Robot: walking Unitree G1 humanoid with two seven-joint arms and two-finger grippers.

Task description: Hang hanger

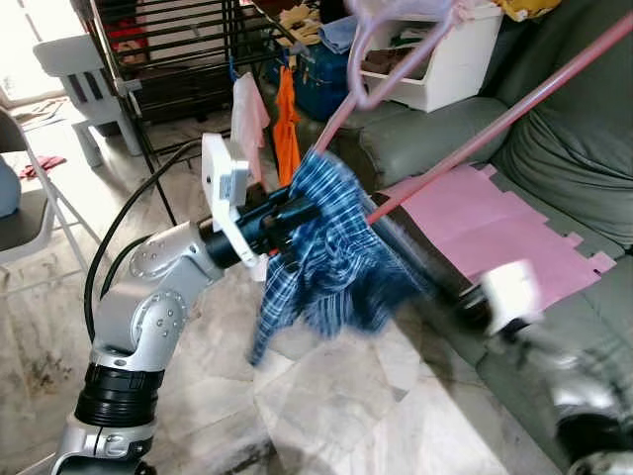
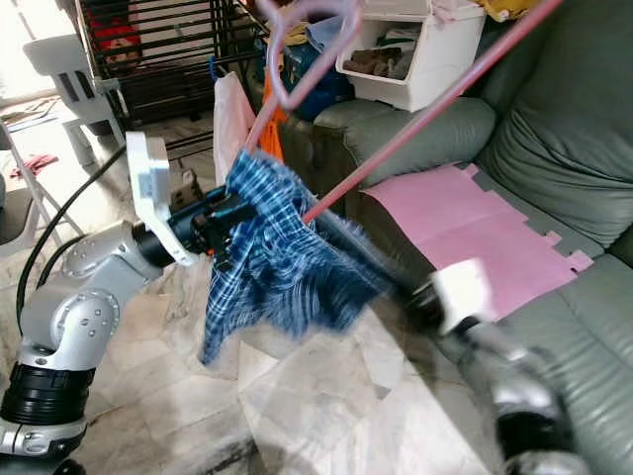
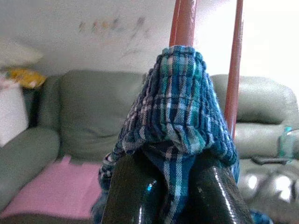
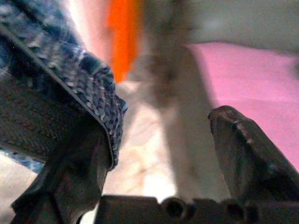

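A pink plastic hanger is held up over the floor, its hook near the top of the picture. A blue plaid garment is draped over its lower corner and hangs down. My left gripper is shut on the garment's bunched cloth right under the hanger's rod. My right gripper is blurred, just right of the cloth's lower edge. In the right wrist view it stands open, and the plaid cloth lies against one finger.
A green sofa runs along the right, with a pink sheet on its seat. A white bin stands behind the sofa's arm. Behind stand a dark drying rack with orange and pink cloths, and a white chair.
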